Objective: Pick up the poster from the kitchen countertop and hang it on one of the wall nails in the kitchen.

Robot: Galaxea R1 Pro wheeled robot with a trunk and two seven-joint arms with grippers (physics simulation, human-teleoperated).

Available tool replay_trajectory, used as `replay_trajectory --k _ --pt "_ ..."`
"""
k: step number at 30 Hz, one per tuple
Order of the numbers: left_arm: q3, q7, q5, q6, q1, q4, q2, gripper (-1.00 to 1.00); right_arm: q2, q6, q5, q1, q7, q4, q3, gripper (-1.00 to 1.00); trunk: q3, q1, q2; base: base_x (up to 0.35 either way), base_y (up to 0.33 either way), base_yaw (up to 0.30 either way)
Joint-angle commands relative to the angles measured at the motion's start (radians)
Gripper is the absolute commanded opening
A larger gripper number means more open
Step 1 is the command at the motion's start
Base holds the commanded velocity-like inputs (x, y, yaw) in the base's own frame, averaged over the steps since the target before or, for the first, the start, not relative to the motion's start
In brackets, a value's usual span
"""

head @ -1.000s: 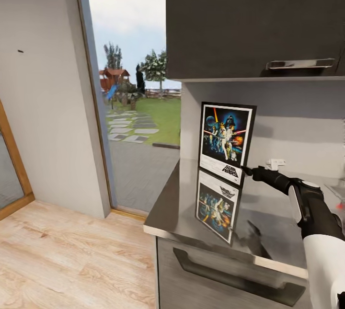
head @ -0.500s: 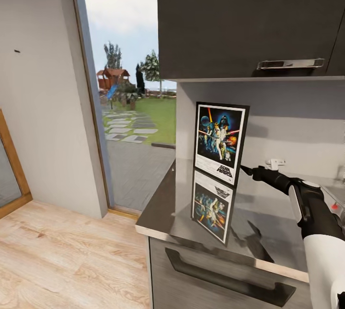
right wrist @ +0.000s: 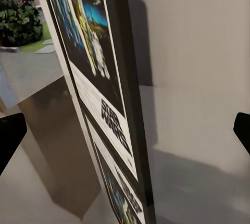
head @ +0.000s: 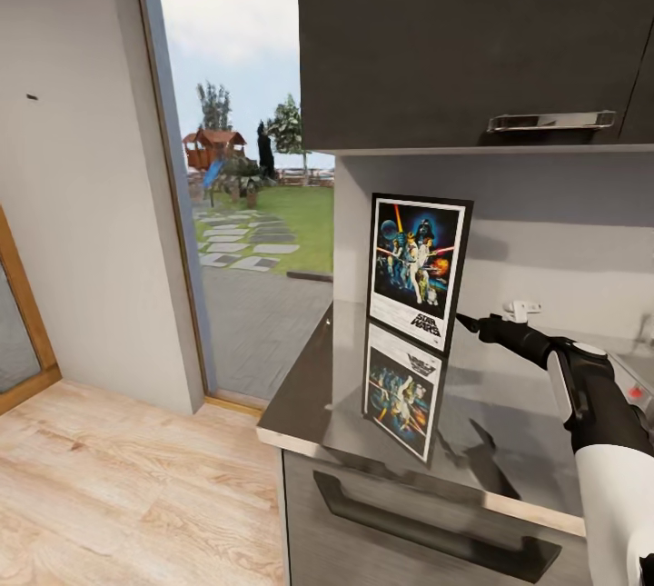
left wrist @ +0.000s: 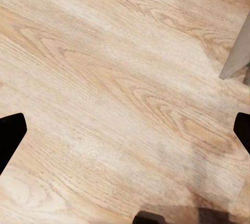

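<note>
The rectangular black-framed Star Wars poster (head: 418, 271), with its white margin, dark blue art and black lettering, stands upright on its lower edge on the glossy dark grey kitchen countertop (head: 509, 422), towards the slab's left end and nearer its back edge than its pale wood-coloured front edge. Its dimmer upside-down reflection lies on the slab directly below it. In the right wrist view the poster (right wrist: 104, 94) is seen edge-on and very close, between the two dark fingertips at the sides of the picture, which stand wide apart and touch nothing there.

In the head view the right gripper (head: 465, 323) reaches from the right side of the slab to the poster's lower right corner, its black tip just at the frame's edge; from this view I cannot tell whether it touches the frame. The left gripper (left wrist: 125, 130) hangs over the pale wood-grain floor (left wrist: 114, 78), fingers spread wide with nothing between them.

Behind the slab rises a plain grey wall, and above it hangs a matte dark cabinet (head: 472, 32) with a steel handle (head: 549, 121). To the left, a tall glass opening (head: 245, 159) shows a garden. On the off-white wall (head: 82, 204) further left sits a tiny dark wall nail (head: 33, 97), well apart from the poster.
</note>
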Motion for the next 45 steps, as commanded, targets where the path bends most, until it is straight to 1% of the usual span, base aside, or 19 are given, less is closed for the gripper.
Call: replay_trajectory --k 1,16,45 --pt "0.004 -0.007 0.000 -0.001 0.000 -0.001 -0.001 1.00 0.000 0.005 0.006 -0.001 0.007 -0.001 -0.003 1.00 -0.001 0.000 -0.001 0.071 0.000 0.000" --pt "0.004 -0.005 0.000 0.000 0.000 -0.001 0.011 1.00 0.002 0.005 0.006 -0.001 0.007 -0.002 -0.003 1.00 -0.001 0.000 -0.001 0.042 0.002 0.000" --pt "0.004 -0.004 0.000 0.000 0.000 -0.001 0.012 1.00 0.002 0.005 0.006 -0.001 0.007 0.004 -0.001 1.00 -0.001 0.000 -0.001 0.029 0.021 0.000"
